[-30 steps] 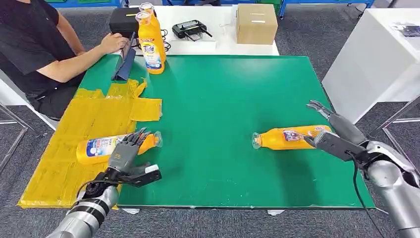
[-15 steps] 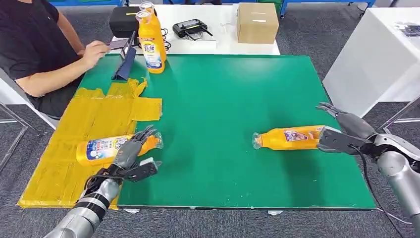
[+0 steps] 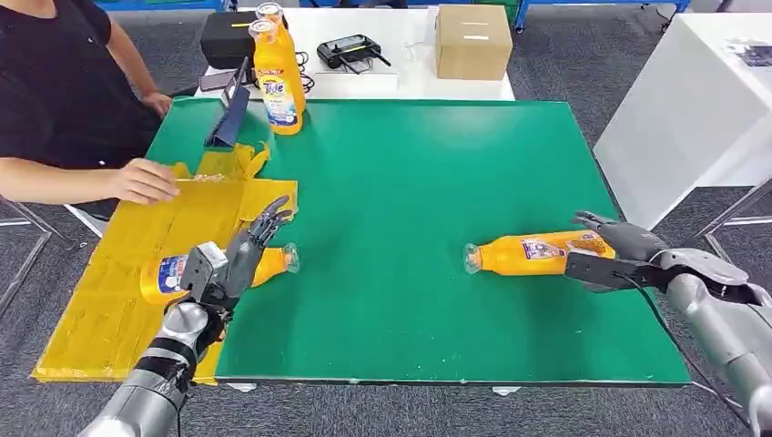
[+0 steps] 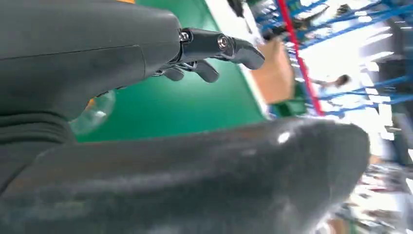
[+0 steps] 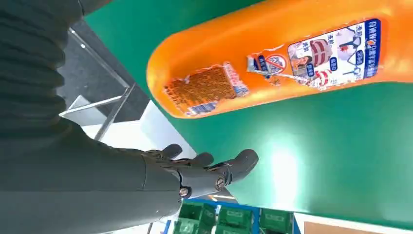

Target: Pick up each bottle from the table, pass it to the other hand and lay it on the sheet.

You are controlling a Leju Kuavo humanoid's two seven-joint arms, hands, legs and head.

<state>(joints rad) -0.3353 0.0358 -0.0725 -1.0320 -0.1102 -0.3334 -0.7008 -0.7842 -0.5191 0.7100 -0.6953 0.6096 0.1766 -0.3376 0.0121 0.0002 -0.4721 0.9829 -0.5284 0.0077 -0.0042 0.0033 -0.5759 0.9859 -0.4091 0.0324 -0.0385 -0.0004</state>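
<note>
**Two orange bottles lying on green counter, both hands near**

Item 1: orange plastic bottle with a clear cap and printed label (image 3: 533, 252), lying on its side on the green counter (image 3: 410, 173) toward 4 o'clock, cap pointing toward the counter's middle. In the right wrist view its base and label (image 5: 292, 68) lie on bare green surface. The right hand (image 3: 612, 253) sits at the bottle's base end, fingers spread and uncurled, thumb alongside; whether it touches the base cannot be told.

Item 2: second orange plastic bottle with a blue-and-white label (image 3: 182, 273), lying on its side at 8 o'clock, body on the yellow taped sheet (image 3: 137, 237), clear cap end reaching onto the green. The left hand (image 3: 232, 259) is over its neck end, fingers spread apart and pointing toward 1 o'clock, gripping nothing; contact with the bottle cannot be told.

Item 3: two upright orange bottles with labels (image 3: 276, 77) at 11 o'clock on the counter's far edge.

Surroundings: a person in a black shirt (image 3: 55, 82) at 10 o'clock, one hand (image 3: 141, 180) resting on the yellow sheet. Beyond the far edge, a white side table with a brown cardboard box (image 3: 472, 42) and a black device (image 3: 350, 50).
</note>
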